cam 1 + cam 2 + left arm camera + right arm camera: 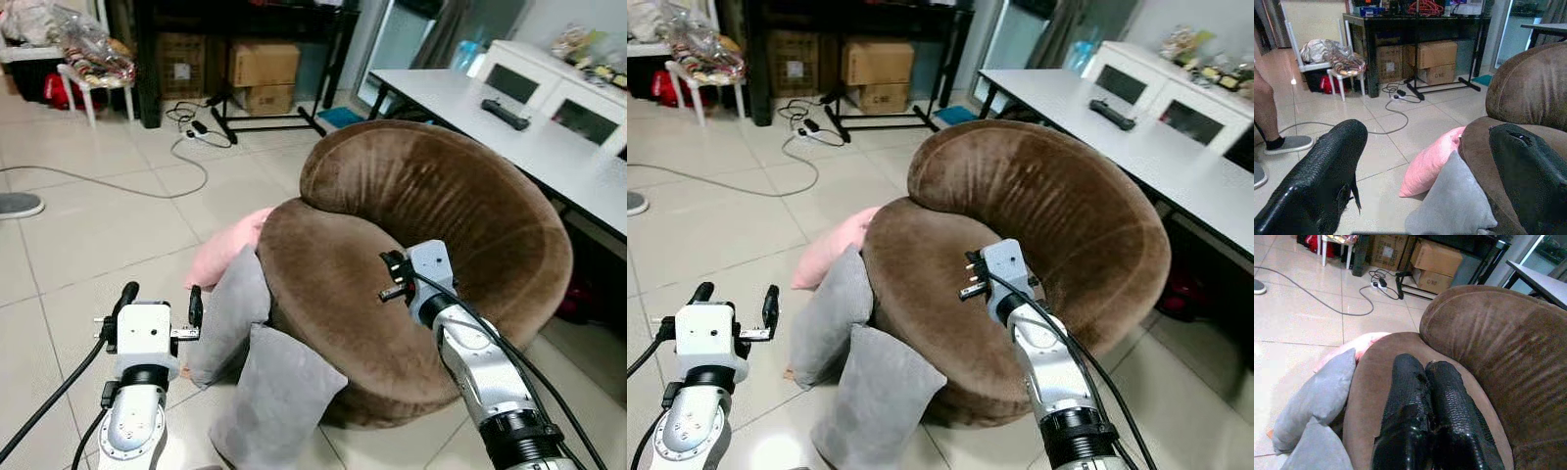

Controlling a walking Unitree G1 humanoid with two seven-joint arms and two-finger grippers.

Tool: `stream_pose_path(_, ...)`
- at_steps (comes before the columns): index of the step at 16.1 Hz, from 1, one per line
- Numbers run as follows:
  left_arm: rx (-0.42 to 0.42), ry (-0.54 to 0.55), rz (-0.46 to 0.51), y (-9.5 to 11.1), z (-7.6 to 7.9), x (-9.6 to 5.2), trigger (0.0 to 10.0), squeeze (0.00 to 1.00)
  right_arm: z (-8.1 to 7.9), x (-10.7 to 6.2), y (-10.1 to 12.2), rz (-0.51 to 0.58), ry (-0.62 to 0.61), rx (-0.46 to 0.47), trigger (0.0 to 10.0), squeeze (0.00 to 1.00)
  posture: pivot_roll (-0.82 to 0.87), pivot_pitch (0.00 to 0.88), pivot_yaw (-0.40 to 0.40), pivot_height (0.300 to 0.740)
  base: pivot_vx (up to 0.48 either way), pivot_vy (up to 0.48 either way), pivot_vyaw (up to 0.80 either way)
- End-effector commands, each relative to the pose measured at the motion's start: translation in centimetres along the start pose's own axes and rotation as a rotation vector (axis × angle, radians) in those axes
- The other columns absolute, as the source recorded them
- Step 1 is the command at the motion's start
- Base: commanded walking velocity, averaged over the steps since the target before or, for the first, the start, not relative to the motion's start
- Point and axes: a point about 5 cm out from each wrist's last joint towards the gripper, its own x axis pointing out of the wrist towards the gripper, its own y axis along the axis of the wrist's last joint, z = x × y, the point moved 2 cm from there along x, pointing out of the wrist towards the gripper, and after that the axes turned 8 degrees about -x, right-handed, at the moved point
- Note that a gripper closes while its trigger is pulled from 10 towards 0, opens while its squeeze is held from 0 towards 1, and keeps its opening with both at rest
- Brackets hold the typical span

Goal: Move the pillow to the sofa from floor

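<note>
Beside sofa (pixel 431 225): two grey cushions (pixel 265 392) before pink pillow (pixel 220 250); left hand (pixel 162 302) wide, right hand (pixel 392 277) closed empty.

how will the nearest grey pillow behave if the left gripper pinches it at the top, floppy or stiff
Probably floppy: the nearest grey pillow looks soft and plump, leaning on the brown sofa, so it would likely sag below the pinch. It looks light for its bulk. The open left gripper may only catch a fold of fabric, which could slip.

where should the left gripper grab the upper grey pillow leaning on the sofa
Probably the free upper corner of the upper grey pillow, coming from the floor side with the open left gripper. That pillow leans upright against the brown sofa, so its outer edge is exposed, while its lower part sits behind the lower grey pillow.
</note>
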Motion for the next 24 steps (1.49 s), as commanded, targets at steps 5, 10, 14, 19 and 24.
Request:
stream_pose_path(5, -0.014, -0.015, 0.006, 0.3, 0.8, 0.0, 10.0, 0.0, 0.6, -0.3, -0.2, -0.002, -0.006, -0.009, 10.0, 0.0, 0.14, 0.0, -0.176, 0.74, 0.0, 0.275, 0.0)
stream_pose_path(10, -0.055, 0.043, -0.001, 0.0, 0.5, -0.6, 10.0, 0.0, 0.7, -0.8, -0.5, -0.021, 0.022, -0.029, 10.0, 0.0, 0.13, 0.0, -0.219, 0.74, 0.0, 0.0, 0.0)
stream_pose_path(14, -0.052, 0.042, -0.014, -0.4, 0.8, -1.0, 10.0, 0.0, 0.5, -1.1, -0.9, -0.04, 0.033, -0.036, 10.0, 0.0, 0.13, 0.0, -0.243, 0.74, 0.0, 0.0, 0.0)
stream_pose_path(19, -0.03, 0.036, -0.021, -0.4, 0.6, -1.5, 10.0, 0.0, 0.0, -0.9, -1.2, -0.048, 0.045, -0.03, 10.0, 0.0, 0.16, 0.0, -0.226, 0.74, 0.0, 0.0, 0.0)
stream_pose_path(24, 0.008, -0.02, -0.003, 0.3, 0.1, 0.0, 10.0, 0.0, -0.6, -1.5, -1.7, -0.048, -0.009, 0.008, 10.0, 0.0, 0.16, 0.0, -0.148, 0.74, 0.0, 0.0, 0.0)
